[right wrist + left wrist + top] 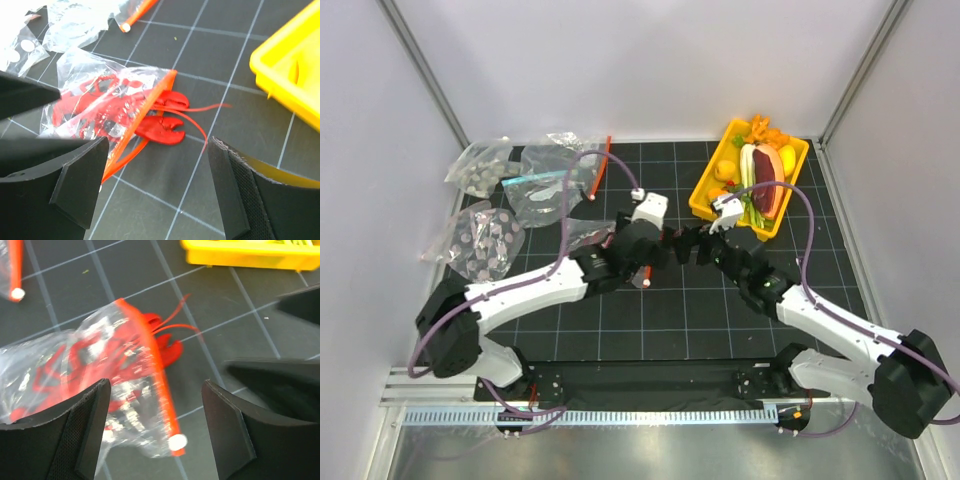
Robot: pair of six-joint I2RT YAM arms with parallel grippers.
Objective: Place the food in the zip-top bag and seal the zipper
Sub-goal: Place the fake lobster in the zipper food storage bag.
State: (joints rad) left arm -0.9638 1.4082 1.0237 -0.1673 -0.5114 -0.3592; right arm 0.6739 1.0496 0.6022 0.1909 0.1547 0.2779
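At the middle of the table (650, 320), the zip-top bag (100, 100) lies flat with the lobster (162, 130) mostly inside it. In the right wrist view its claws and feelers poke out past the zipper (150, 107) toward 3 o'clock, so the mouth is unsealed. The left jaws stand spread above the bag, pinching nothing. The right jaws are likewise spread and empty, over the claws. A yellow tray (702, 195) holding other toy food sits at 2 o'clock from the bag, apart from it. Other bags (485, 235) lie toward 10 o'clock.
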